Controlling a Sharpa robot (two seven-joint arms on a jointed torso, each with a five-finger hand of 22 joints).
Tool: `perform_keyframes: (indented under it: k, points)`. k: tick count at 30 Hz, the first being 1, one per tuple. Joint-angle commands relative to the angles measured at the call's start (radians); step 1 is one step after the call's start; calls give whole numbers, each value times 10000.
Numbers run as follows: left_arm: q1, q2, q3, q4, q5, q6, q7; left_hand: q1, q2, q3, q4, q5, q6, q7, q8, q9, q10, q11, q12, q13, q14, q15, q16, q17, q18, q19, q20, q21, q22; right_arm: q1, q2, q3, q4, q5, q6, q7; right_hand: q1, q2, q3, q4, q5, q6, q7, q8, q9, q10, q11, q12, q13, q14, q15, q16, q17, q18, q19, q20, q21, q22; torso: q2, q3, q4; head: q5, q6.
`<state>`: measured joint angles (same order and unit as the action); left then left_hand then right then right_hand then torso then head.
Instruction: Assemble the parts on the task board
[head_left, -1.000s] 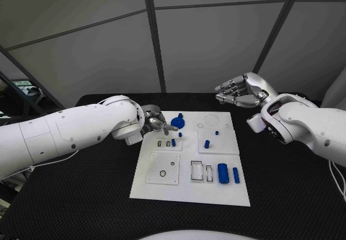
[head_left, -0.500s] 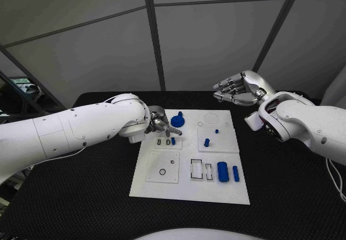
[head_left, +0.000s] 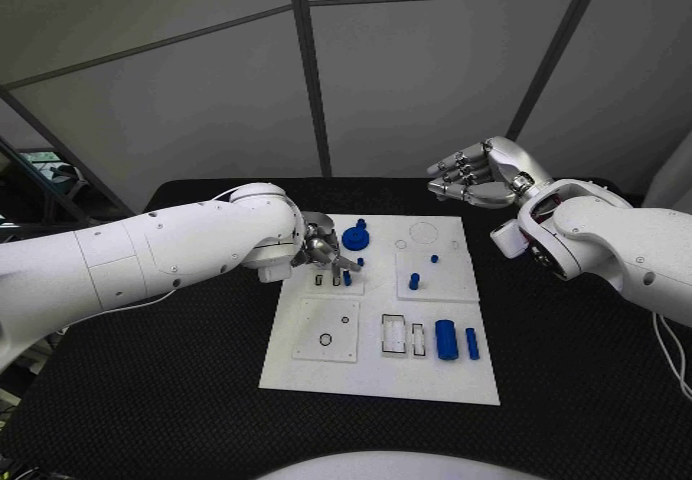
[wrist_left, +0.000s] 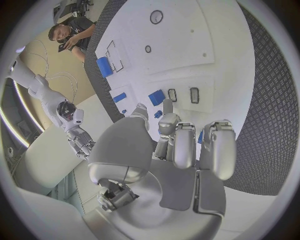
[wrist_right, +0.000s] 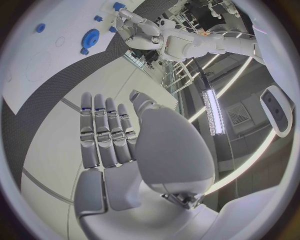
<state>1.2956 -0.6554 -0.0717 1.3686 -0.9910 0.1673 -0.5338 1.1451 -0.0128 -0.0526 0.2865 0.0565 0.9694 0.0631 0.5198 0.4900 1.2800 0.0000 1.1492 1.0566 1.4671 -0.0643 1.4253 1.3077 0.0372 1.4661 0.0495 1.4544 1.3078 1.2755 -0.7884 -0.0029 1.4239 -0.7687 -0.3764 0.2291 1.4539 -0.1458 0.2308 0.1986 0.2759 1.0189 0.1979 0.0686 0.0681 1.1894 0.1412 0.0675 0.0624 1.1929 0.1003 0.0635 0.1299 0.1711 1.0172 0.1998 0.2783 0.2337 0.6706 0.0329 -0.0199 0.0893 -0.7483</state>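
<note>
We see the white task board (head_left: 378, 385) lying in the middle of the black table (head_left: 159, 400), with small blue parts on it: a round blue gear (head_left: 355, 238) near the far edge, two long blue pieces (head_left: 446, 341) side by side near the right edge, and little blue pegs (head_left: 413, 282) between them. The left hand (head_left: 320, 250) hangs low over the board just beside the gear, its fingers bent down, and we cannot tell if it holds anything. The right hand (head_left: 483, 174) floats up high past the far right corner of the board, with its fingers close together and nothing in it.
</note>
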Motion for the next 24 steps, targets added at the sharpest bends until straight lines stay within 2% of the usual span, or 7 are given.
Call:
perform_keyframes:
  k: [1,24]
  points:
    - [19,50,2,-39,-109,341,-95,-2,68,-82,-9,-25,-65,-8,70,30,9,-82,37,18,525,-51,-15,767,43,201,-93,34,633,23,11,8,19,-60,-92,-8,-104,3,-8,-67,63,-15,72,-54,-12,-71,-4,-39,-7,-84,-14,-18,-18,110,63,17,-55,-13,3,-2,-5,4,-15]
    - [19,237,1,-187,-108,539,-93,642,299,-153,-229,-17,-214,-54,365,584,38,-124,106,117,532,-86,-33,791,45,190,-125,22,654,22,80,6,-18,-185,-115,-140,-127,43,-6,-90,150,-8,71,-42,-7,-79,-4,-26,-3,-83,-12,-5,-75,117,108,26,-133,-85,2,-6,-1,26,-139]
